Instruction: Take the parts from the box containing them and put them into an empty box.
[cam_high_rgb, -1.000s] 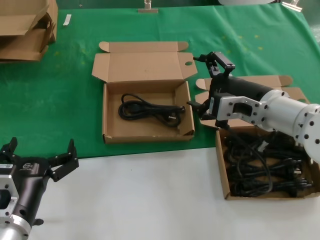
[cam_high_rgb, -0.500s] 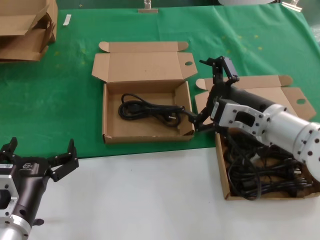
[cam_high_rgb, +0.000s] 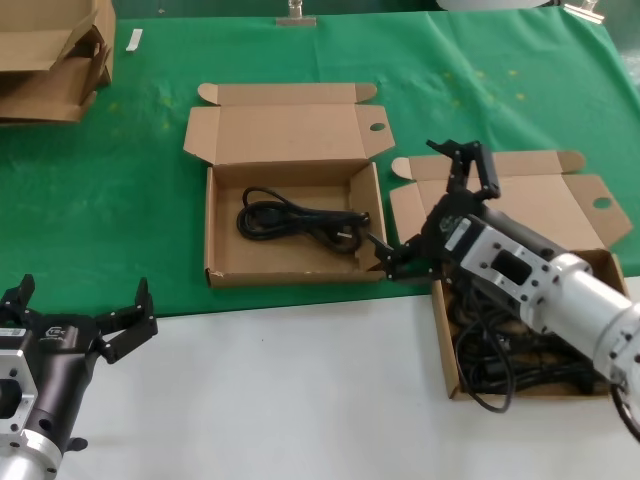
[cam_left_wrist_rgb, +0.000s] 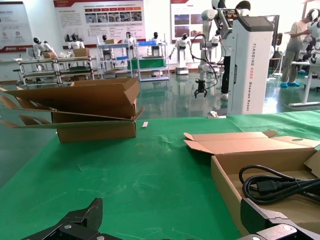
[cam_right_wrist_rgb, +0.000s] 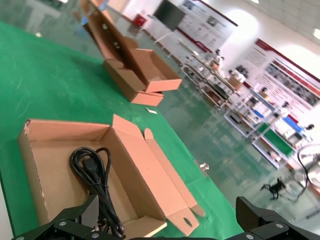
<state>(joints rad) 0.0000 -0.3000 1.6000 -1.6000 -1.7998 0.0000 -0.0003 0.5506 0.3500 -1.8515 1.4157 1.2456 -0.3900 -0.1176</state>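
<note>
The box with the tall holed side flap (cam_high_rgb: 290, 272) lies on the green mat and holds one black power cord (cam_high_rgb: 300, 220). The box with plain walls (cam_high_rgb: 443, 350) at the right holds several coiled cords (cam_high_rgb: 520, 350); one loop (cam_high_rgb: 492, 392) hangs over its front wall. My right gripper (cam_high_rgb: 428, 208) is open and empty, in the gap between the two boxes, well above the mat. In the right wrist view (cam_right_wrist_rgb: 170, 225) it looks at the flap box (cam_right_wrist_rgb: 30, 165) and its cord (cam_right_wrist_rgb: 92, 172). My left gripper (cam_high_rgb: 80, 322) is open and parked at the front left.
Open cardboard boxes (cam_high_rgb: 50, 60) are stacked at the far left; they also show in the left wrist view (cam_left_wrist_rgb: 90, 110). The front of the table is white, the back is green mat (cam_high_rgb: 120, 200). The left wrist view shows the flap box (cam_left_wrist_rgb: 225, 175) with its cord (cam_left_wrist_rgb: 270, 185).
My right gripper has moved from above the flap box's right wall a little way toward the cord-filled box, staying open. A cord loop now hangs over that box's front wall. The left arm is still.
</note>
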